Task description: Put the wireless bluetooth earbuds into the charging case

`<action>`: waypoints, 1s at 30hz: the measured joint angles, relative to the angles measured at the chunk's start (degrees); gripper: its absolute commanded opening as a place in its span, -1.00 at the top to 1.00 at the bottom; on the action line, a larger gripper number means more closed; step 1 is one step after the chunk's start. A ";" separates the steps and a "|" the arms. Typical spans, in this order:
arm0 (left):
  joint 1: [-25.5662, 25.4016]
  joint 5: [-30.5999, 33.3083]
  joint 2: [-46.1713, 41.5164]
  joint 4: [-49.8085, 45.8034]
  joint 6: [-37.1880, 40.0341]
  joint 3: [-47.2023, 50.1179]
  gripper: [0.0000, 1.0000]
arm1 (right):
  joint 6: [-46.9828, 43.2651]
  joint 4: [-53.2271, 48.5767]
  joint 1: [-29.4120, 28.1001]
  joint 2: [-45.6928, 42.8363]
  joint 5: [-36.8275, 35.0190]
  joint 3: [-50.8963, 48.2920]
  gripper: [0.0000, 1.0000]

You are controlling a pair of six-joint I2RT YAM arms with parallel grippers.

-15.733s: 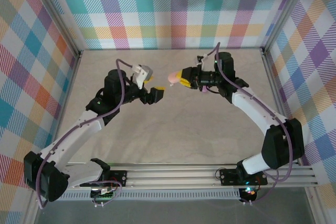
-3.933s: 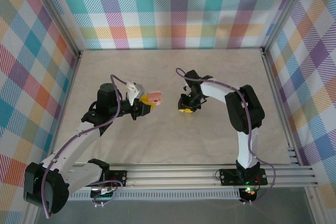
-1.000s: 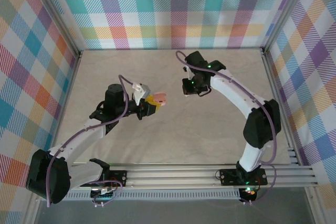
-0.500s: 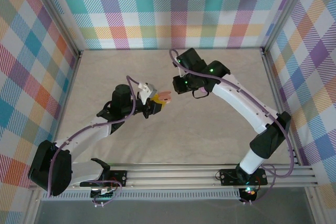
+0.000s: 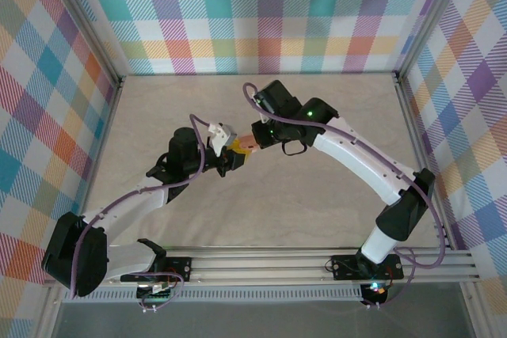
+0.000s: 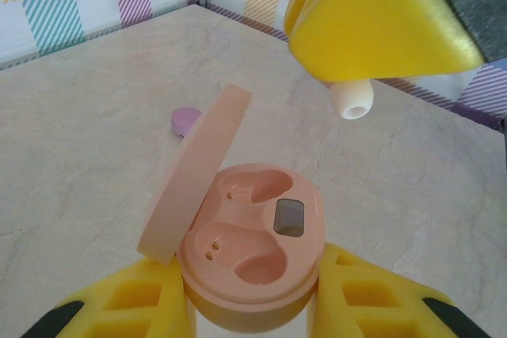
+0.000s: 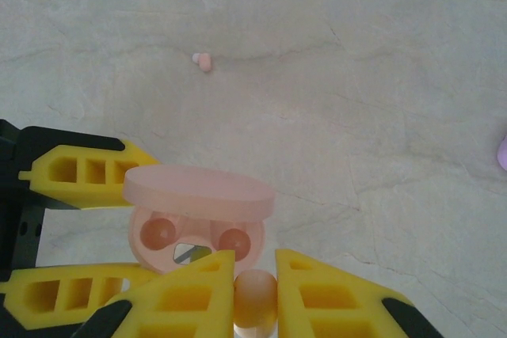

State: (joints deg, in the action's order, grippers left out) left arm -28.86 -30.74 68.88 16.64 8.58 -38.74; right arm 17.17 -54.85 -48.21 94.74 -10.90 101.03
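Note:
My left gripper (image 6: 255,286) is shut on the salmon-pink charging case (image 6: 253,239), whose lid (image 6: 194,176) stands open. Both earbud wells are empty. In the top view the case (image 5: 244,148) is held above the mid table, with my right gripper (image 5: 256,139) right beside it. My right gripper (image 7: 255,265) is shut on a pale pink earbud (image 7: 255,300), just in front of the open case (image 7: 196,235). In the left wrist view the earbud's tip (image 6: 351,99) pokes out under a right finger (image 6: 372,21), above the case. Another pink earbud (image 7: 203,61) lies on the table.
A small purple piece (image 6: 185,120) lies on the marble table (image 5: 317,195) behind the lid, and a purple edge (image 7: 502,153) shows at the right of the right wrist view. Checked walls (image 5: 261,13) and metal rails enclose the table.
My right gripper has swung left and nearer with the pink earbud, up to the open case. My left gripper has lowered the case and is still moving slowly.

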 measured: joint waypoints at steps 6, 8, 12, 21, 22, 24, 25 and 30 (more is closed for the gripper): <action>0.00 -0.02 -1.03 0.02 -0.02 0.00 0.86 | 0.02 0.94 -0.90 1.51 -2.01 -0.09 0.65; 0.00 -0.04 -1.22 0.02 -0.04 0.00 0.86 | -0.02 1.20 -1.01 1.90 -2.36 -0.09 0.65; -0.04 -0.07 -1.31 0.00 -0.20 0.00 0.86 | -0.07 1.53 -1.01 2.62 -2.78 -0.11 0.65; -0.37 -0.09 -1.79 0.00 -0.20 0.00 0.86 | -0.11 1.81 -1.05 3.30 -3.45 -0.09 0.64; -0.37 -0.07 -1.79 -0.02 -0.20 0.00 0.86 | -0.11 1.84 -1.07 3.37 -3.43 -0.09 0.64; -0.37 -0.02 -1.79 -0.22 -0.20 0.00 0.86 | -0.11 1.86 -1.20 3.50 -3.43 -0.09 0.64; -0.37 -0.02 -1.79 -0.24 -0.20 0.00 0.86 | -0.11 1.86 -1.29 3.56 -3.45 -0.11 0.64; -0.37 0.00 -1.90 -0.57 -0.20 0.00 0.86 | -0.15 1.81 -1.70 3.69 -3.69 -0.11 0.56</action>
State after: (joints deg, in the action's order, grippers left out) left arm -29.23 -30.74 66.98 16.08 8.38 -38.74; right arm 17.02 -53.04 -49.91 98.43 -14.59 100.92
